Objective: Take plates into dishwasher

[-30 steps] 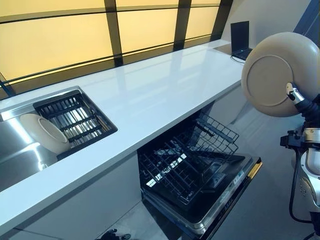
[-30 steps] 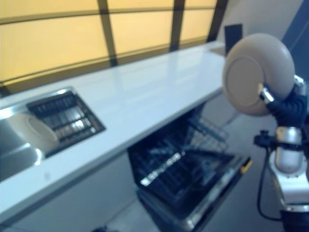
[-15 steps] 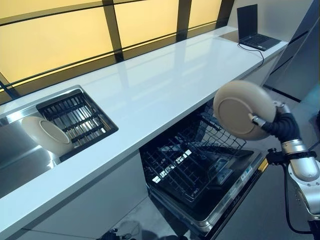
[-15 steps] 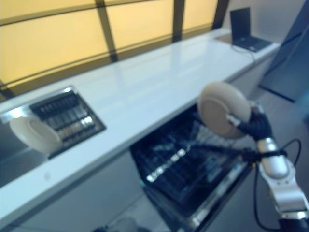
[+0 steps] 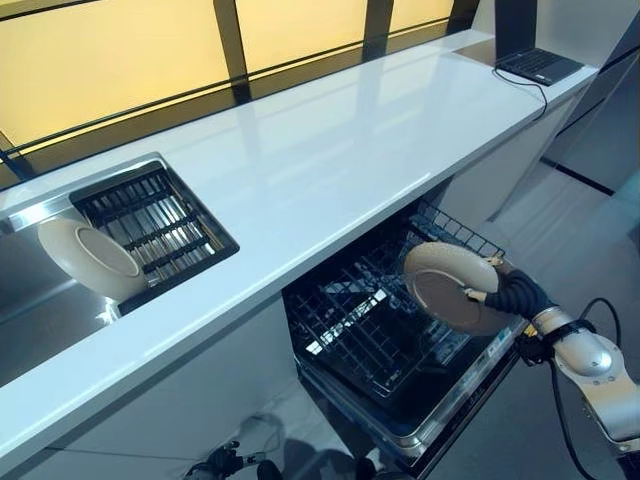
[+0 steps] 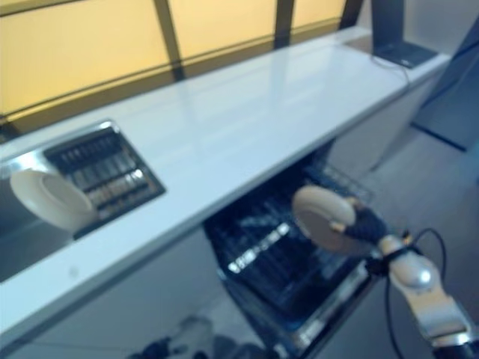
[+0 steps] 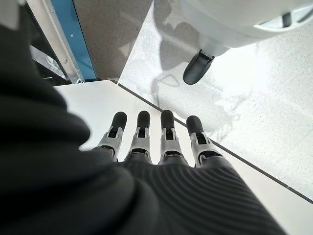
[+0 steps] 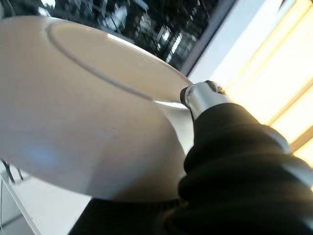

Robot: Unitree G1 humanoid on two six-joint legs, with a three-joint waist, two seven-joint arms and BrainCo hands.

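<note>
My right hand [image 5: 505, 294] is shut on the rim of a beige plate [image 5: 450, 288] and holds it tilted just above the lower rack [image 5: 370, 330] of the open dishwasher. The plate's underside fills the right wrist view [image 8: 73, 112], with the thumb [image 8: 203, 98] over its edge. A second beige plate [image 5: 88, 258] leans in the sink at the left. My left hand [image 7: 156, 142] shows in its wrist view, fingers straight, holding nothing, hanging over the floor.
A long white counter [image 5: 330, 150] runs above the dishwasher. A black drain rack [image 5: 150, 225] sits in the steel sink. The dishwasher door [image 5: 450, 410] lies open toward me. A laptop [image 5: 535, 60] sits at the counter's far right end.
My right hand has brought the plate down from about counter height to just over the dishwasher rack. The camera has tilted down with it.
</note>
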